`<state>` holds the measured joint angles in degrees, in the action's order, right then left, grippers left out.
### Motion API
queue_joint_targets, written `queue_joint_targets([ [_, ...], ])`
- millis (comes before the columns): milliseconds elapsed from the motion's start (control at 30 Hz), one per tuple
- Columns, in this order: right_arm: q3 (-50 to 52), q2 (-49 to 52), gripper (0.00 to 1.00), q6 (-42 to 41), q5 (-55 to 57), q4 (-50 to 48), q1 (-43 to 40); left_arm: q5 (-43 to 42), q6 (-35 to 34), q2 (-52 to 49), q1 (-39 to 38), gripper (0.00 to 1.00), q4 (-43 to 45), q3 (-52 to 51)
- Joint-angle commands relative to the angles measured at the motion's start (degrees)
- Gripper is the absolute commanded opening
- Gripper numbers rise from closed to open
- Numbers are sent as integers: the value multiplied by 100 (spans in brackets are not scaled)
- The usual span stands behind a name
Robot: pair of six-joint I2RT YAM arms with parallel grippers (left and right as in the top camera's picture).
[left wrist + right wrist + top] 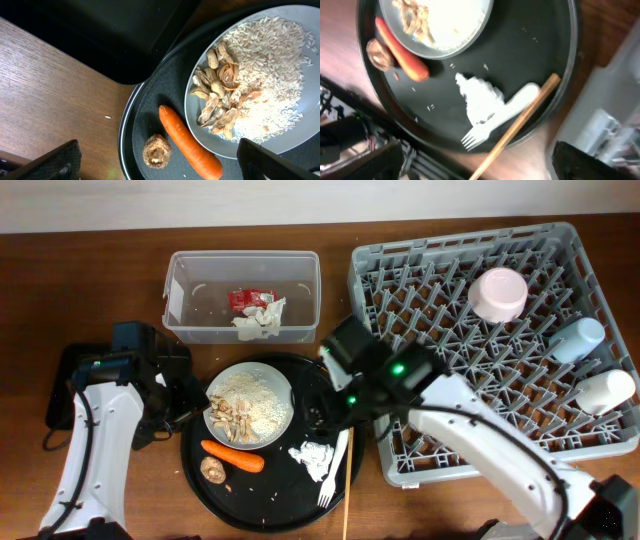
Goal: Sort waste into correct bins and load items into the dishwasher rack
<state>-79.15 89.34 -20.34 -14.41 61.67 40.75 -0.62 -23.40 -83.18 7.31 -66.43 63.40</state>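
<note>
Waste bins come first from the left. The shallow black tray [60,395] lies at the desk's [80,280] left edge, partly under the left arm. The clear tub [180,290] stands near the back edge, left of centre, holding a red wrapper [250,298] and a crumpled tissue [262,320].

The left pincer [159,150] hangs over the left rim of the round black tray [270,500], its fingers spread wide with nothing between them. The carrot and the brown lump are below it.

The round black tray sits at the middle of the front edge. On its back left part lies the white plate [192,114], covered with pale rice-like scraps [270,55] and brown peanut shells [220,100]. The orange carrot [187,142] lies just in front of the plate, and a small brown lump [212,470] is beside the carrot's left end.

On the tray's right part a second crumpled tissue [480,100] rests beside the white plastic fork [522,97]. The wooden chopstick [520,125] lies alongside the fork, its front end past the tray's rim.

The right pincer [477,155] hovers above this side of the tray, released and wide apart, gripping nothing.

The grey dishwasher rack [400,280] fills the desk's right side. The pink bowl [498,293] stands upside down near the rack's back edge. The light blue cup [577,340] and the white cup [606,390] lie along its right edge.
</note>
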Motion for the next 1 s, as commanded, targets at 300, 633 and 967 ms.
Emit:
queue_joint_targets([
  [300,103,-382,91,-909,1449,315,-955,-459,636,-33,-750,99,485,-33],
  [633,109,-763,96,-44,1362,1641,-3202,-455,393,-278,-3152,99,1862,-31],
  [967,109,-763,96,0,1357,1661,-3252,-452,-232,-1808,-3539,79,3082,-28],
])
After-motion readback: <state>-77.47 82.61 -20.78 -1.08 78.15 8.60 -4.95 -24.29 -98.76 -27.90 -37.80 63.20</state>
